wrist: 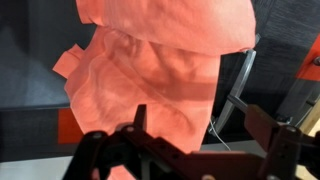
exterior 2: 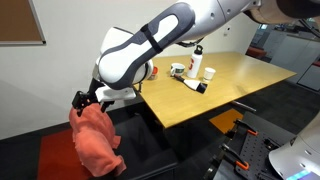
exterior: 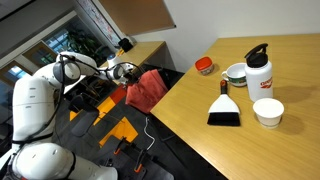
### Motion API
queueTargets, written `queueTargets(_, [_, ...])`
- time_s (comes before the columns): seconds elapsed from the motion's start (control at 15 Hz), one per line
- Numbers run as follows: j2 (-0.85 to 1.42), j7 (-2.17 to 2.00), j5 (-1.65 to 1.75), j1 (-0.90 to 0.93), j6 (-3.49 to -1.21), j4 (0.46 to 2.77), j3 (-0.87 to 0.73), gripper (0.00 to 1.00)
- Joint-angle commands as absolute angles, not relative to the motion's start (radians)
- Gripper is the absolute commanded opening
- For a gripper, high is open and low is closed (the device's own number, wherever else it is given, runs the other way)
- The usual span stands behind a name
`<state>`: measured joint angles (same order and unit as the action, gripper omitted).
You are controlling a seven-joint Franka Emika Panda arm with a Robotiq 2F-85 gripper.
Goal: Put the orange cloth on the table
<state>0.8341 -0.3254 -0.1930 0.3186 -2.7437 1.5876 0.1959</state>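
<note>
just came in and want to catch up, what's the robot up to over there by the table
The arm is reaching down beside the table, with its gripper right at the orange cloth. The cloth sits bunched on something low off the table's edge, possibly a chair. In the wrist view the jaws stand apart with the cloth just ahead, so it does not look grasped yet. A white bottle, a brush and some bowls stand on the table, away from the arm.

Your orange cloth [exterior 2: 97,140] is off the worktop, hanging in loose, crumpled folds beside its edge, below the surface. In the wrist view it looks salmon-orange, soft and wrinkled.
</note>
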Motion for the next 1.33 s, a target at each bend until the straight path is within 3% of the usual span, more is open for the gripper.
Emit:
queueTargets(0.0, [0.869,-0.347,-0.204,0.338,-2.786,1.564,0.168,1.0])
queueTargets(0.53, [0.957,-0.318,-0.211,0.335,-2.935,1.507,0.191,1.0])
queueTargets(0.6, [0.968,-0.316,-0.211,0.335,-2.947,1.496,0.195,0.8])
queueTargets(1.27, [1.045,-0.306,-0.205,0.349,-2.943,1.391,0.213,0.05])
